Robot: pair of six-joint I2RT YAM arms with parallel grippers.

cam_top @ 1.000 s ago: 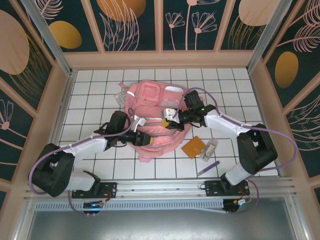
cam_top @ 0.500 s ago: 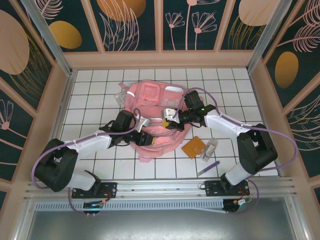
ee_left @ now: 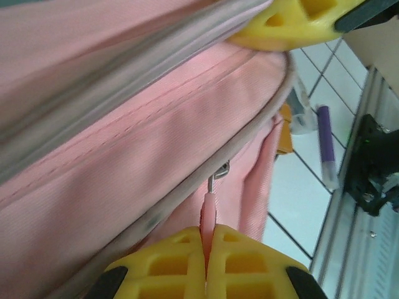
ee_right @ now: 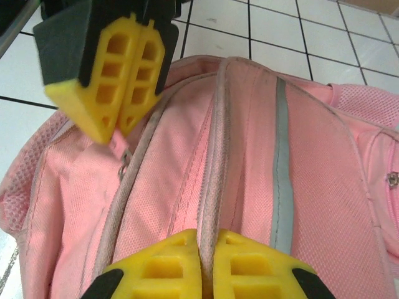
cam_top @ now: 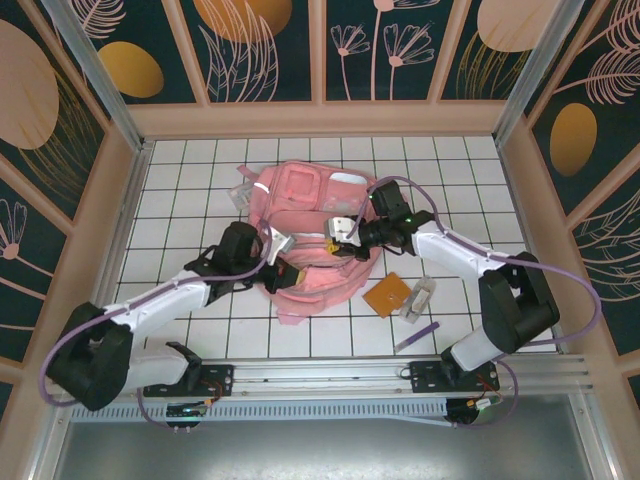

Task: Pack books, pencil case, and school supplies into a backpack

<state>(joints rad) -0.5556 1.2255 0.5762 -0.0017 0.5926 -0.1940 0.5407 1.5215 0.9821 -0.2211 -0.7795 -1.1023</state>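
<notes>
The pink backpack (cam_top: pixel 305 200) lies in the middle of the tiled floor. My left gripper (cam_top: pixel 281 262) is at its near left side, shut on the pink zipper pull (ee_left: pixel 209 208). In the left wrist view the pull runs straight out from between my left gripper (ee_left: pixel 207 235) up to the grey zipper line. My right gripper (cam_top: pixel 343 240) is shut on a grey piped fold of the backpack (ee_right: pixel 212 187); its fingertips (ee_right: pixel 187 249) pinch that seam. An orange square booklet (cam_top: pixel 386 296), the clear pencil case (cam_top: pixel 418 298) and a purple pen (cam_top: pixel 416 337) lie right of the backpack.
In the right wrist view my left gripper (ee_right: pixel 118 128) sits at the upper left over the zipper. A silver reflective strip (ee_right: pixel 282 162) runs down the backpack. Wooden walls (cam_top: pixel 110 210) ring the floor, and a metal rail (cam_top: pixel 320 372) runs along the near edge.
My left gripper has closed onto the zipper pull and its arm has shifted slightly. The right gripper has held its pinch on the backpack and barely moved.
</notes>
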